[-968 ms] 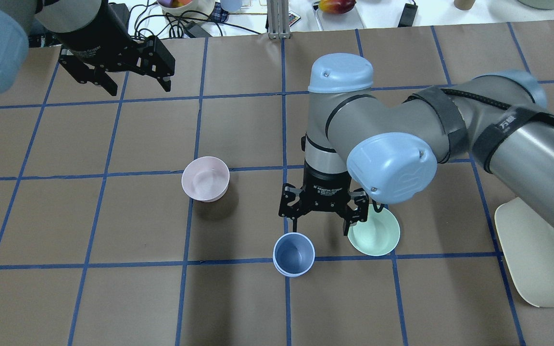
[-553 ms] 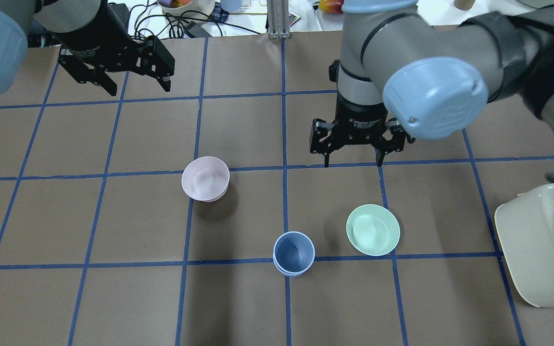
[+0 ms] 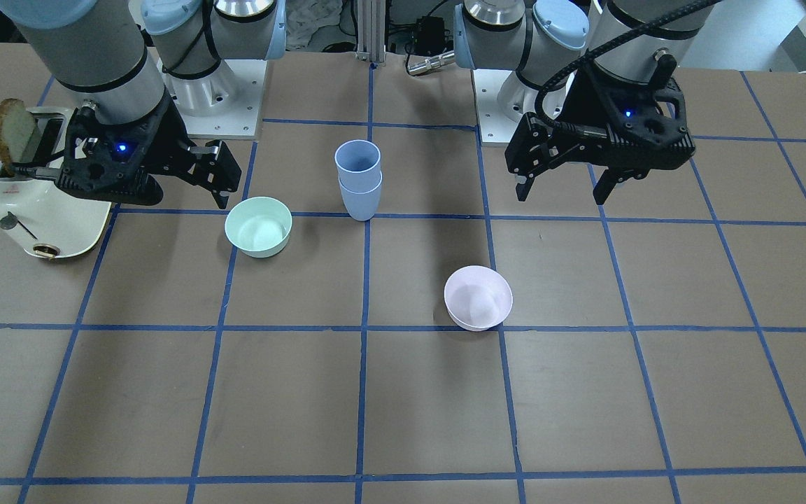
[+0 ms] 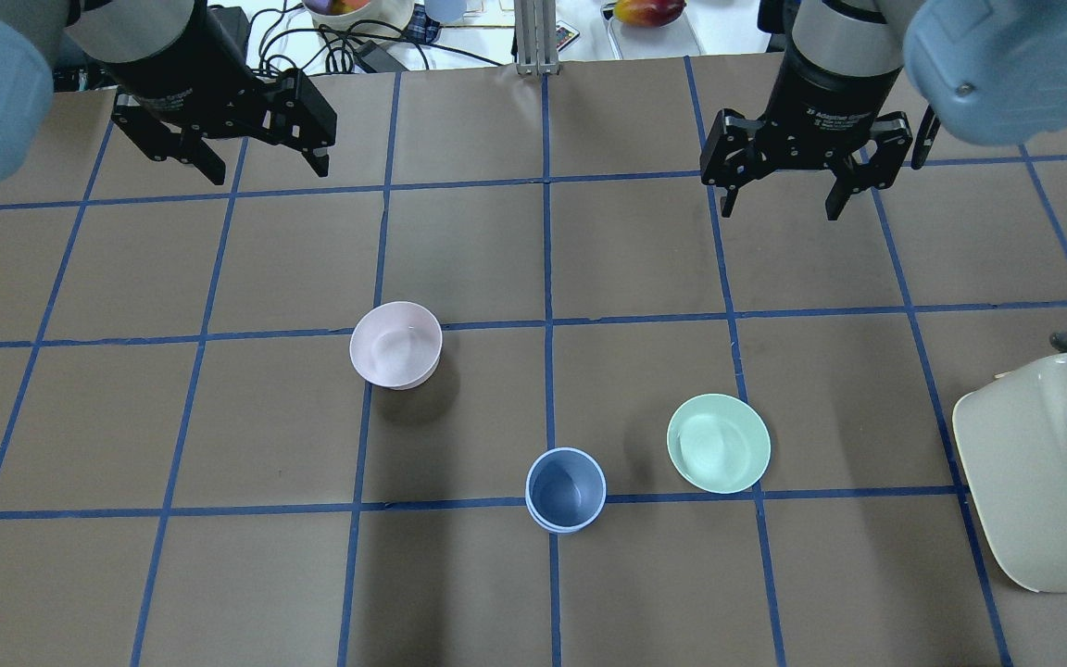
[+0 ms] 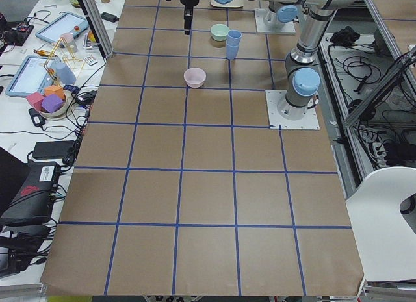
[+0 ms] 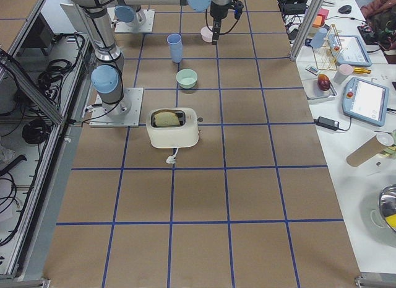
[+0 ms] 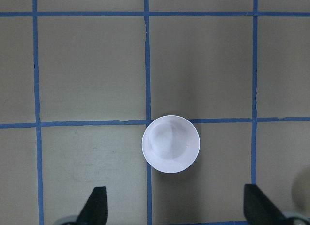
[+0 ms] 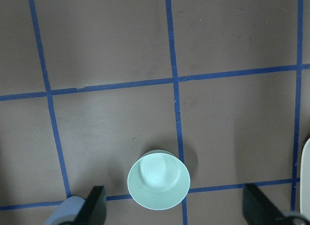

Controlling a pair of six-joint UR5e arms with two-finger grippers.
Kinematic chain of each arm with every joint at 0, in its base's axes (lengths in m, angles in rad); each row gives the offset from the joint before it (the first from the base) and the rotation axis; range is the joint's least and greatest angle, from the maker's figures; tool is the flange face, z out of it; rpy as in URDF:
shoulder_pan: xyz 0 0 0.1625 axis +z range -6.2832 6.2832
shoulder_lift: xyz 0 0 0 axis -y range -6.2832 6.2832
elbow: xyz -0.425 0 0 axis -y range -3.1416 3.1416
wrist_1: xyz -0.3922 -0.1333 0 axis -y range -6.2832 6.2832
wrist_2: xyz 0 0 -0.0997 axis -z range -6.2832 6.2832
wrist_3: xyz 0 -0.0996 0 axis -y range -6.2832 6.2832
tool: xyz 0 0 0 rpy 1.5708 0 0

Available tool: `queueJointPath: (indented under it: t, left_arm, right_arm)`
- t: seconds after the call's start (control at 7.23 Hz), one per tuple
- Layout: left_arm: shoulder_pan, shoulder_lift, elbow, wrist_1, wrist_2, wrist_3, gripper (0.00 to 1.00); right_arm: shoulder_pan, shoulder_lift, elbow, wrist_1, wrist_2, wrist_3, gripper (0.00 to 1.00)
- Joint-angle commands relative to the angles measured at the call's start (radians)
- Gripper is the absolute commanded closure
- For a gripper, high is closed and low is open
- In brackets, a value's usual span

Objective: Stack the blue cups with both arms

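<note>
1. Overhead exterior: the blue cups (image 4: 566, 489) stand upright on the table (image 4: 459, 250), one nested in the other, at a crossing of the blue tape lines (image 4: 219, 509), near the middle of the table's width.
2. Front-facing view: the upper cup (image 3: 357, 162) sits inside the lower cup (image 3: 362, 204). The two rims are apart and the stack is close to straight.
3. The left gripper (image 4: 270, 174) hangs above the left side of the table, fingers spread wide and nothing between them. Its wrist camera looks straight down on the pale pink bowl (image 4: 395, 345).
4. The right gripper (image 4: 781, 211) hangs above the right side, jaws released and empty, well apart from the cups. Its wrist camera looks down on the mint green bowl (image 4: 719, 443).
5. Mint green bowl: upright, near the stack on its right, not touching. Pale pink bowl: upright, left of the stack and farther from the robot.
6. The toaster (image 4: 1034, 482) is at the overhead view's right edge. The front-facing view shows a slice of toast (image 3: 11, 129) standing up out of its slot.
</note>
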Motion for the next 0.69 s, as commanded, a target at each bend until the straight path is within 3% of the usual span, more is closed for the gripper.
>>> queueJointPath:
  t: [0.0,0.55]
  left_arm:
    - [0.000,0.002,0.000,-0.002,0.000,0.000,0.00]
    - [0.000,0.002,0.000,-0.004,0.000,0.000,0.00]
  right_arm:
    - [-0.007,-0.041,0.000,0.005,0.009,-0.041,0.00]
    - [-0.010,-0.046,0.000,0.008,-0.002,-0.139,0.00]
